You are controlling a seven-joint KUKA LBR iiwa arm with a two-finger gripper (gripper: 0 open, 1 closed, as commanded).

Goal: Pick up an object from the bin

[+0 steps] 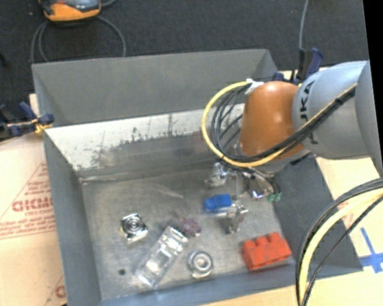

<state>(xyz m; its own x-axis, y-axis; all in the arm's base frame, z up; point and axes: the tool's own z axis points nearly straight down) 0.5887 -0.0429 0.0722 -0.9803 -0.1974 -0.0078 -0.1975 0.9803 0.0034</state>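
The red block (264,251) lies on the floor of the grey bin (135,86) and serves as the marker for everything else. Just above it in the view, slightly to its left, the gripper (226,196) hangs low over the floor. Its two metal fingers (235,218) are spread apart, one nearer the red block and one farther from it. A small blue piece (216,203) lies between them; it sits closer to the finger on the red block's side, and whether either finger touches it cannot be told. Above the red block and a little to its right, the orange cover (270,115) on the wrist joins the grey arm (335,110), with yellow and black cables looped round it. To the left of the red block there is a short run of loose things: a metal ring (200,263) just beside it, then a clear plastic piece (161,256) lying at a slant, with a small purple scrap (190,226) a little above the two. Farthest from the red block, up and to its left, sits a second metal ring (134,226).
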